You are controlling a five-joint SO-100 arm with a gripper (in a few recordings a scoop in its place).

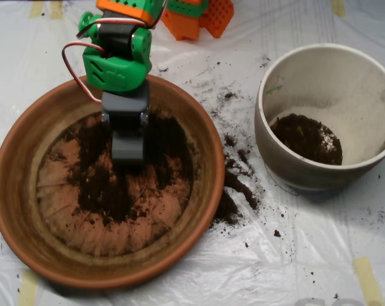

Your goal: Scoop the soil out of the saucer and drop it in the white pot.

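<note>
While the scoop [128, 148] sits low over the saucer [17, 210], note that its grey shells point down into the soil [116, 185] just above the saucer's centre; from overhead you cannot tell whether the shells are apart or together, nor whether any load lies between them. Most of the soil is spread as a thin, patchy layer across the middle of the saucer's ridged base, with bare terracotta exposed toward the lower and left parts of the base. A small dark heap already rests at the bottom of the white pot [371, 162], which stands to the right of the saucer, well clear of its rim. Spilled crumbs [234, 191] trail over the plastic sheet [294, 255] between the saucer and the pot, thickest against the saucer's right rim. Treat the soil as light, loose and crumbly: expect it to sift out of any gap in the shells and to shed grains if you swing or tilt the scoop sharply. Because the layer is shallow, take your bite where it looks darkest and thickest, around the saucer's centre and just below the scoop, and press the shell edges close to the base so they gather rather than skim. The radial ridges are likely to hold back fine grains, so expect small loads and several passes.
</note>
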